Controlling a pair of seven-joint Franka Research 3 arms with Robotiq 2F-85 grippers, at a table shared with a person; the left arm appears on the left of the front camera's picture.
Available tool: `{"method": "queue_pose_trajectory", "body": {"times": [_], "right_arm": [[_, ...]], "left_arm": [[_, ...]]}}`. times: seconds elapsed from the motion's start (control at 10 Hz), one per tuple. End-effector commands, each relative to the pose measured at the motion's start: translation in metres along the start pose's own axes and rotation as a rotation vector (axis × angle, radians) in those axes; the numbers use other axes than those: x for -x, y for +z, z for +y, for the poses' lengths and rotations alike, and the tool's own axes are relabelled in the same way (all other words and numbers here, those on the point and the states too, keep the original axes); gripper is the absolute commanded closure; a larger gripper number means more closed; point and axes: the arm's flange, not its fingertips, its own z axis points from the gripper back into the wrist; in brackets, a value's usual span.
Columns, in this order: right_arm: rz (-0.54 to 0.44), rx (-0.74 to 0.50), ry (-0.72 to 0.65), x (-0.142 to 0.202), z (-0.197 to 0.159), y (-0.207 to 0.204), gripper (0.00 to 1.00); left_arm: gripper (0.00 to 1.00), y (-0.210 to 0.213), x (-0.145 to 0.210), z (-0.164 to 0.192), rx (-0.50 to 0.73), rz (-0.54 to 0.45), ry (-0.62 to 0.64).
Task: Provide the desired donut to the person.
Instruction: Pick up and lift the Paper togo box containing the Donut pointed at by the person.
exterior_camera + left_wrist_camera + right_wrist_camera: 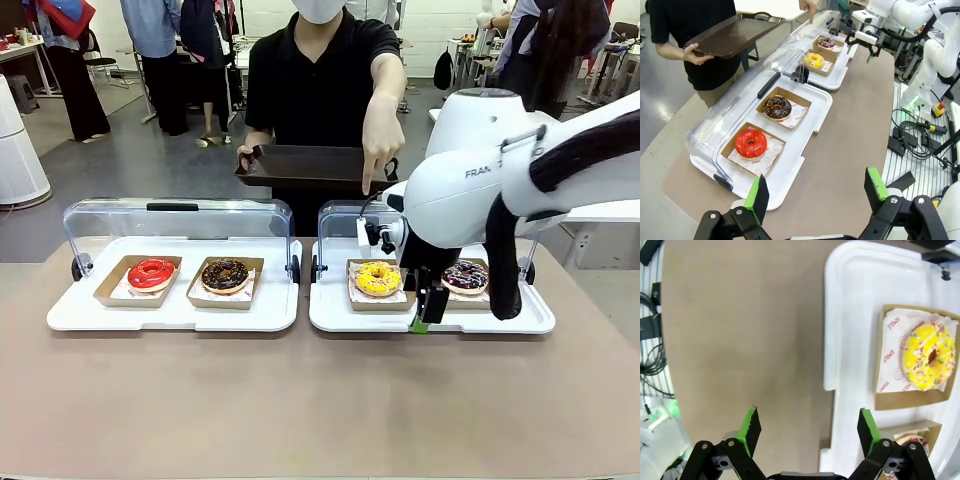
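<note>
Four donuts, two per tray (150, 318): red (151, 272), chocolate (225, 274), yellow (378, 278), sprinkled (465, 275). Left gripper (817, 192) and right gripper (807, 427) gape empty. Yellow lies ahead-left of the right jaws; the person's hand (380, 140) points toward it.

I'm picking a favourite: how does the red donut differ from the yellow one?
The red donut has plain glossy icing; the yellow donut carries coloured sprinkles. The red donut sits on the left white tray, the yellow donut on the right white tray. Both lie on paper in brown card boxes.
</note>
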Motion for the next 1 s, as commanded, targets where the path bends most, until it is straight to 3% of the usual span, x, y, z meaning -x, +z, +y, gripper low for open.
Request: {"method": "queue_pose_trajectory", "body": {"times": [0.0,0.3,0.9], "right_arm": [[0.002,0.025,-0.001,-0.003,-0.019,-0.01,0.0],[-0.012,0.021,-0.046,-0.002,-0.039,-0.022,0.0],[-0.015,0.007,-0.032,0.001,-0.031,-0.017,0.0]], "left_arm": [[0.0,0.001,0.0,-0.001,0.002,-0.014,-0.002],[0.0,0.001,0.0,-0.001,0.002,-0.014,-0.002],[0.0,0.001,0.0,-0.001,0.002,-0.014,-0.002]]}}
